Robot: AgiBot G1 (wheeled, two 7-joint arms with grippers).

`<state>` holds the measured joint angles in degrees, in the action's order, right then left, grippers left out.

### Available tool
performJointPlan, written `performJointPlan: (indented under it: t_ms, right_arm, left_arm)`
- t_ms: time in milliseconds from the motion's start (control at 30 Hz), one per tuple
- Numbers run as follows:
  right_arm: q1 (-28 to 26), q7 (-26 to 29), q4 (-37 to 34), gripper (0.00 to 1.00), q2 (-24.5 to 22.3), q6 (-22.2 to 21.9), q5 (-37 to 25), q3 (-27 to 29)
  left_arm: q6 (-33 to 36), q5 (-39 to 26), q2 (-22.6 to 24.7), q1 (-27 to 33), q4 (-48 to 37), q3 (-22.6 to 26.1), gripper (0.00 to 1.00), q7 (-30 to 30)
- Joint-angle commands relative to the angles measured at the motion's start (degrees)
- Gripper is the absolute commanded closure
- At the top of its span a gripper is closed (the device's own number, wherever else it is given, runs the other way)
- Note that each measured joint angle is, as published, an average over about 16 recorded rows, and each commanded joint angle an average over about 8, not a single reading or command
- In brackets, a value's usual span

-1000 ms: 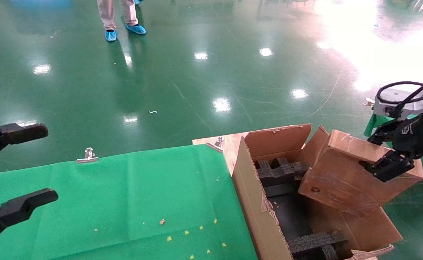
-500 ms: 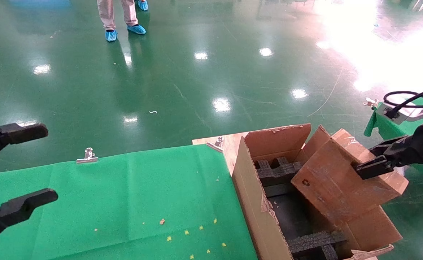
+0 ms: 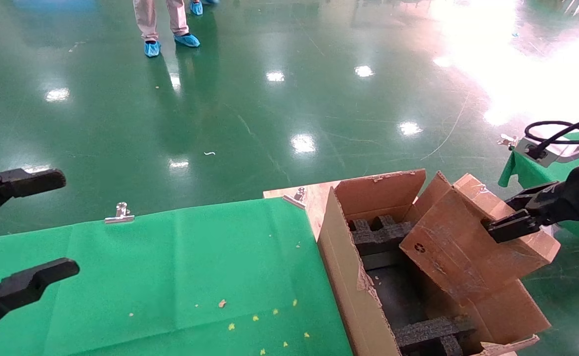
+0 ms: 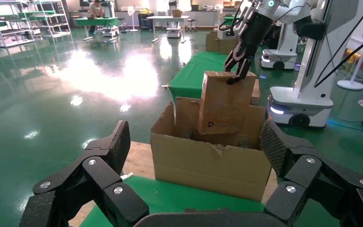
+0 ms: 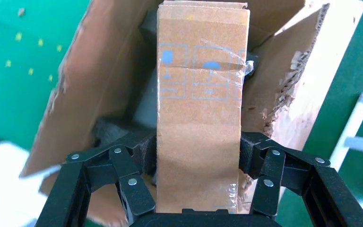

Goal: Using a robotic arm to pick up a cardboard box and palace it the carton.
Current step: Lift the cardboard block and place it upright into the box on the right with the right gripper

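Cardboard box [image 3: 460, 242] hangs tilted over the open carton [image 3: 353, 277], its lower end already dipped below the rim beside the black foam inserts [image 3: 381, 232], because the right gripper [image 3: 512, 225] clamps its upper end with both fingers pressed on opposite faces to steer it down. Room to descend lies in the dark gap between the inserts, though the carton's ragged flaps [image 3: 504, 343] and far wall crowd it closely. The left gripper [image 3: 20, 247] hovers spread wide above the green cloth [image 3: 171, 277], well apart.
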<state>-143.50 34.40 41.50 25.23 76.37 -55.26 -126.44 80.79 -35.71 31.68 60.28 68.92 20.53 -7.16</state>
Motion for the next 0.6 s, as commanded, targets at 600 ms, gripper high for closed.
performJointPlan:
  t_ms: [600]
  right_arm:
    - [4.76, 19.69, 1.68, 1.0, 3.94, -9.65, -2.16, -3.12]
  left_arm:
    - [0.0, 0.0, 0.0, 0.0, 0.0, 0.0, 0.0, 0.0]
